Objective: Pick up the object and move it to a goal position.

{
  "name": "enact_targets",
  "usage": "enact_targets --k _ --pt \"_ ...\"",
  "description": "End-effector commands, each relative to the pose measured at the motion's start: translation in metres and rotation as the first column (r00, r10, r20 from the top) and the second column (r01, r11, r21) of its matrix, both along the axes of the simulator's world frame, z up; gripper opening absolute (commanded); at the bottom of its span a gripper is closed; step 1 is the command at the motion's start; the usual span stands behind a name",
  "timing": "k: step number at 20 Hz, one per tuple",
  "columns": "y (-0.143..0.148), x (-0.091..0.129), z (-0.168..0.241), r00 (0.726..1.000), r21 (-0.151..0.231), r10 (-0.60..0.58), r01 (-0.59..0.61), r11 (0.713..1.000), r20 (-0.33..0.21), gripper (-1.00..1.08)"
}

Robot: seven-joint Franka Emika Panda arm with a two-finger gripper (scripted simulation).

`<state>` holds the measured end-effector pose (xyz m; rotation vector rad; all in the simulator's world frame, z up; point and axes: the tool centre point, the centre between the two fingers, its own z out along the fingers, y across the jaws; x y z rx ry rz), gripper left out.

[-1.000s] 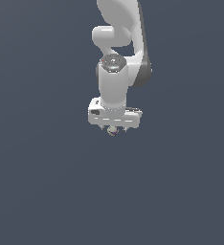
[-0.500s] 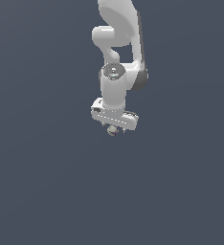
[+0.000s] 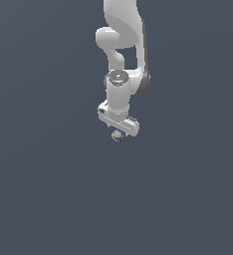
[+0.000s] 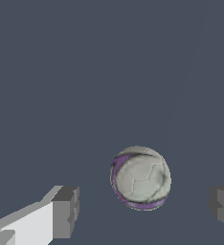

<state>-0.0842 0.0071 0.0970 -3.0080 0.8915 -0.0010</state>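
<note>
The object point(image 4: 140, 178) is a small pale grey-white ball with a purple patch along its edge. In the wrist view it lies between my two dark fingertips point(image 4: 66, 210), with a gap on each side. My gripper point(image 4: 143, 210) is open and touches nothing. In the exterior view the object point(image 3: 117, 136) shows as a tiny lump just under the white gripper block point(image 3: 118, 122), and my gripper point(image 3: 118, 133) hangs straight down over it. The fingers themselves are too small to make out there.
A plain dark grey-blue surface point(image 3: 49, 199) fills both views. The white arm point(image 3: 123, 45) comes down from the top of the exterior view. Nothing else shows.
The hand has sunk slightly and twisted, so the gripper block now slants down toward the exterior view's right. The object stays under it.
</note>
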Motion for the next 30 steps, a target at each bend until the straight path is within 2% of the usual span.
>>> enact_targets --k 1,13,23,29,30 --pt "-0.001 -0.006 -0.005 0.999 -0.002 -0.036 0.036 0.999 -0.001 1.0" --pt "-0.001 -0.014 -0.013 0.997 -0.004 -0.076 0.076 0.997 -0.002 1.0" --pt "-0.001 -0.015 -0.051 0.997 -0.004 -0.08 0.08 0.997 -0.002 1.0" --pt "-0.001 -0.015 -0.061 0.997 -0.004 -0.081 0.081 0.997 -0.002 1.0" --pt "-0.001 -0.015 -0.061 0.997 -0.004 -0.081 0.081 0.997 -0.002 -1.0"
